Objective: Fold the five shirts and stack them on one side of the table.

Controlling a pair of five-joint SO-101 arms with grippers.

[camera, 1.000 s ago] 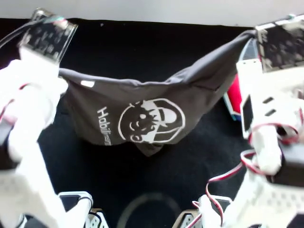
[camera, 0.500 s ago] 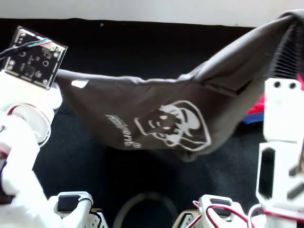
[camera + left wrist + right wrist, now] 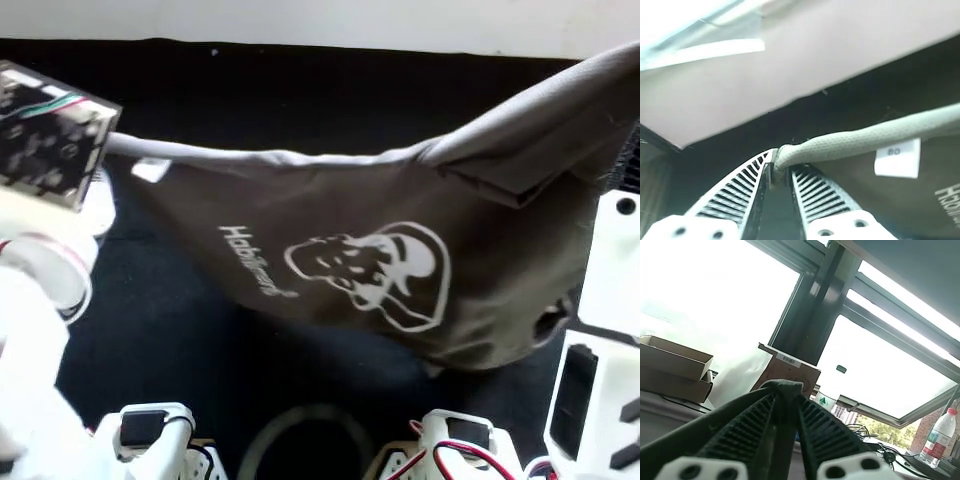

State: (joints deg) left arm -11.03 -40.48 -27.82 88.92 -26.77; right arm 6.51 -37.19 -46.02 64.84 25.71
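Above the black desk [image 3: 300,110], the grey shirt [image 3: 470,250] hangs spread from near the left edge across to the right edge, its white print [image 3: 375,272] facing up. On one end the left gripper [image 3: 778,165] is clamped on its rolled hem beside a white tag [image 3: 896,157]. At the other, higher end the right gripper [image 3: 786,392] pinches bunched fabric.

A black bench [image 3: 300,100] spans the high view, with a pale wall strip [image 3: 300,20] along the top edge and a faint ring [image 3: 305,408] at bottom centre. The right wrist view has stacked cardboard boxes [image 3: 670,365] beside a dark window frame [image 3: 815,315], and a plastic bottle [image 3: 937,440] well apart.
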